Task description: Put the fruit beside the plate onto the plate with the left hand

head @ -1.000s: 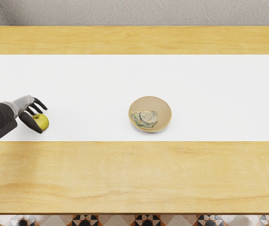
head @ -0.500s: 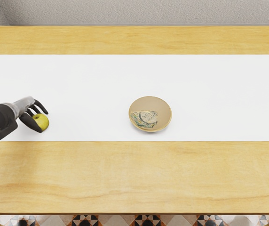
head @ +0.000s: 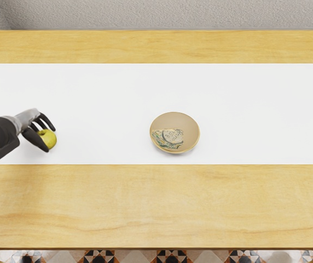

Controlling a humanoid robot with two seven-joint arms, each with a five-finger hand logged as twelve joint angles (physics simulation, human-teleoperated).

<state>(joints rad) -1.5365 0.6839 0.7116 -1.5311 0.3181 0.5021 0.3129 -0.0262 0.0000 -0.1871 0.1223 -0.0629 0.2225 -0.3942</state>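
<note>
The left hand (head: 36, 129) reached in from the left edge over the white runner (head: 145, 93) on the wooden table (head: 145, 203). Its dark fingers (head: 46, 121) curled over the far side of a small yellow-green fruit (head: 49, 139), the thumb (head: 38, 141) pressed against its near left side, so the fruit sat clasped between them at the fingertips, low on the runner. The plate (head: 167, 120) lay well apart, out beyond the fingertips toward the middle of the runner, with nothing on it.
</note>
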